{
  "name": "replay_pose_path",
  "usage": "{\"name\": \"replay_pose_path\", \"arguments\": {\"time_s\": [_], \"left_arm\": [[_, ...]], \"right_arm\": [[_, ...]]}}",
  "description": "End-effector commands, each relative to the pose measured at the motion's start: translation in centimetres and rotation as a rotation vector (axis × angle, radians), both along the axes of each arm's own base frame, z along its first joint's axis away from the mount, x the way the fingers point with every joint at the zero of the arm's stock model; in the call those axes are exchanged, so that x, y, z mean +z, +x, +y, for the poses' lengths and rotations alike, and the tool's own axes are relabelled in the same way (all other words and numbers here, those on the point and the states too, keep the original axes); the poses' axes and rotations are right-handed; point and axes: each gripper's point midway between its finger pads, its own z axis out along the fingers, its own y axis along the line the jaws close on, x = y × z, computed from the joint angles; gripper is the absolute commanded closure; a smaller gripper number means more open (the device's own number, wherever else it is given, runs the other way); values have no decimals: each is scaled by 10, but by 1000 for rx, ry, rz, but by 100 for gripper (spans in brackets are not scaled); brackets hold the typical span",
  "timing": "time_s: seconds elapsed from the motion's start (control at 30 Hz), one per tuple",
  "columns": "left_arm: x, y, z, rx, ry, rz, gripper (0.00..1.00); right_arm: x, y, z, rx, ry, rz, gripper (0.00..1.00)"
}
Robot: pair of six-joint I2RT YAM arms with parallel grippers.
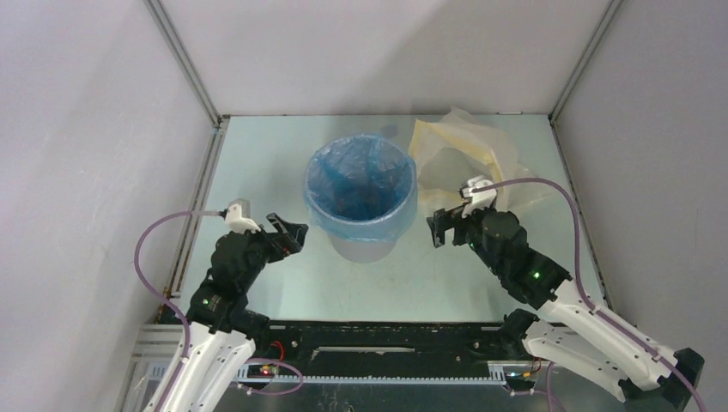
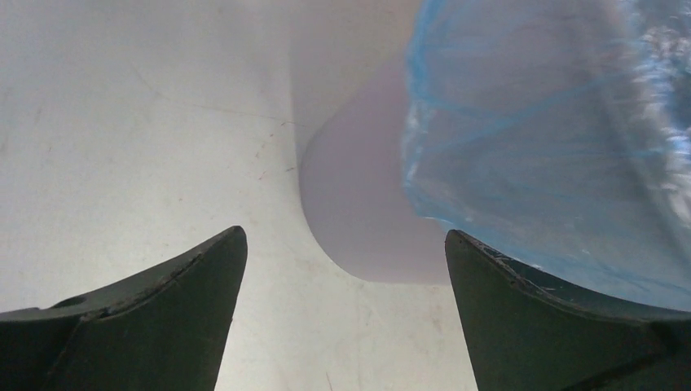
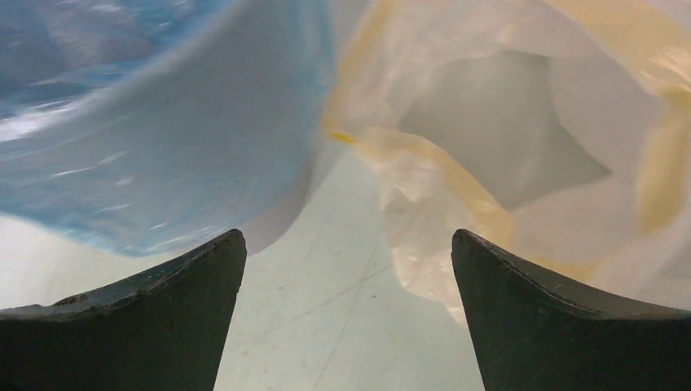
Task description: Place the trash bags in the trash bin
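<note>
The blue trash bag (image 1: 360,184) is sitting inside the trash bin (image 1: 365,247), with its mouth folding out over the rim and hanging partway down the outer wall, so it is serving as a liner. The bin is standing upright mid-worktop (image 1: 266,154), nearer the far edge. The left end effector (image 1: 292,233) is hovering just beside the bin's left side and the right end effector (image 1: 439,227) just beside its right. Both are holding their fingers wide apart with nothing between them, a flanking stance that suits working a cuff over a rim. A pale yellow plastic bag (image 1: 446,150) is lying crumpled toward the far right corner, close to the bin; whether they are touching is unclear. The lining step is looking done.
</note>
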Motion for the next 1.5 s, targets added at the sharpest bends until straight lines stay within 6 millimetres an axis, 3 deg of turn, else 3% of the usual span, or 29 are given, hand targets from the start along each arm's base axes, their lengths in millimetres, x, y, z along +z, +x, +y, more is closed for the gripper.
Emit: {"name": "replay_pose_path", "arguments": {"time_s": [0.0,0.17,0.33,0.43,0.6,0.73,0.93,1.13,1.33,1.47], "left_arm": [[-2,18,18,155,-59,-75,0],[-5,26,31,236,-55,-126,0],[-2,28,28,211,-39,-139,0],[-5,30,37,255,-7,-131,0],[2,38,53,330,34,-228,0],[7,42,66,383,99,-287,0],[16,63,90,517,227,-428,0],[3,76,116,592,549,-338,0],[-14,88,132,595,590,-331,0],[-33,101,143,566,584,-279,0]], "right_arm": [[19,29,-42,-273,153,-105,0],[8,39,-84,-436,188,-61,0],[9,35,-102,-481,155,-77,0],[5,36,-118,-568,148,-104,0],[-4,39,-120,-569,169,-173,0],[-14,40,-121,-524,65,-231,0],[-25,50,-164,-703,84,-426,0],[-57,60,-212,-851,44,-364,0],[-89,75,-213,-776,35,-305,0],[-96,91,-185,-600,0,-305,0]]}}
